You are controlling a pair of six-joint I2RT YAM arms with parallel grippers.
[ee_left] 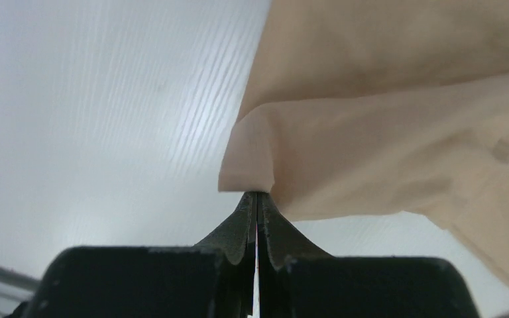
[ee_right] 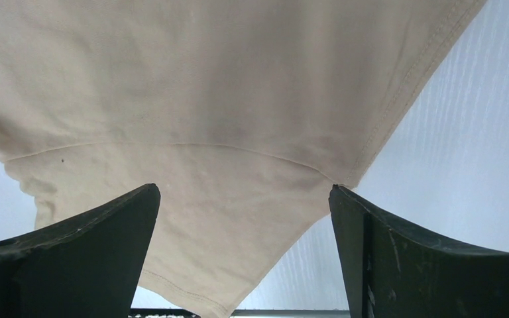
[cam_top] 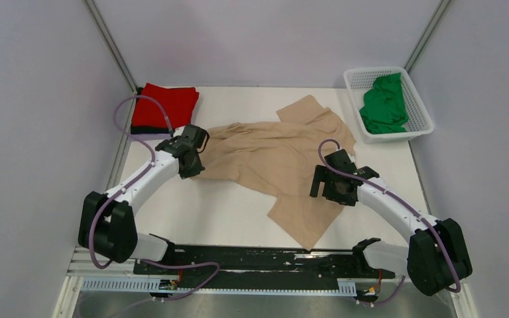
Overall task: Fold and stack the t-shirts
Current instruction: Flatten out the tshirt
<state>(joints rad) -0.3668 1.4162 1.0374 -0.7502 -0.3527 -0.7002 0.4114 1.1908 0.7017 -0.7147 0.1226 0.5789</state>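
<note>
Beige t-shirt (cam_top: 272,156) sprawls loose and rumpled across the middle of the table (cam_top: 225,212), with one flap reaching toward the near edge and another toward the far side. From the top camera, the left arm (cam_top: 149,175) has its wrist down at the shirt's left edge, and the right arm (cam_top: 391,202) sits at the right side of the cloth. That's all this high view offers; it can't show how either set of jaws stands.

Over to the left wrist camera, and it's clear: the left jaws are pressed tight together, pinching a small folded corner of the beige fabric right at their tips. The rest of the shirt drapes away to the right over the white table.

The right wrist camera tells a different story. The right jaws are spread wide, holding nothing, one finger (ee_right: 86,245) on each side of the frame. The shirt's hem and a stitched seam lie between and beyond them.

Only the top view shows the rest: a folded red t-shirt (cam_top: 166,105) on a dark layer at the far left corner, and a white basket (cam_top: 419,122) at the far right holding a green garment (cam_top: 384,105).
</note>
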